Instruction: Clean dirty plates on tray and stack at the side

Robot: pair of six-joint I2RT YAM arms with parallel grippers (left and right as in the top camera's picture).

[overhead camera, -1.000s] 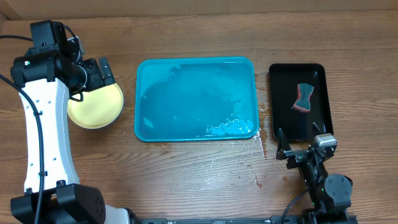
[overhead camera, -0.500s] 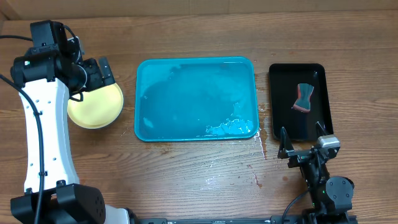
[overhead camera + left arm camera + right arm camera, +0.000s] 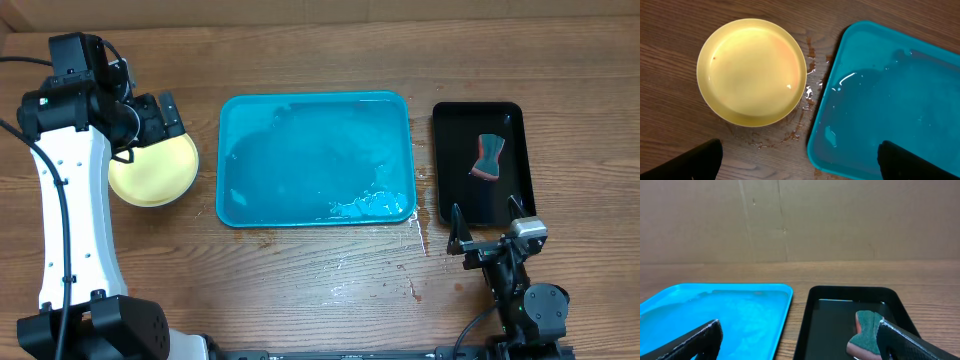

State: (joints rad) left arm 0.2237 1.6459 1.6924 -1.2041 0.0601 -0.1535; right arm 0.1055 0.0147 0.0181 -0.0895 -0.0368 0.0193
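A pale yellow plate (image 3: 152,174) lies on the wooden table left of the turquoise tray (image 3: 315,205); the tray holds only water and suds. My left gripper (image 3: 150,125) hovers open above the plate's far edge, nothing between its fingers. From the left wrist, the plate (image 3: 751,72) looks stained and wet, beside the tray's corner (image 3: 826,145), and the left gripper (image 3: 800,165) is spread wide. My right gripper (image 3: 485,222) stands open near the table's front, below the black tray. In the right wrist view, the right gripper (image 3: 800,342) is empty and faces the tray (image 3: 715,315).
A narrow black tray (image 3: 450,160) sits right of the turquoise one, with a green and pink sponge (image 3: 488,157) in it; the right wrist view shows that sponge (image 3: 867,330) too. Water drops and reddish smears (image 3: 810,92) mark the wood between plate and tray. A cardboard wall (image 3: 800,220) stands behind.
The right gripper has barely moved. The left arm and the plate have not moved.
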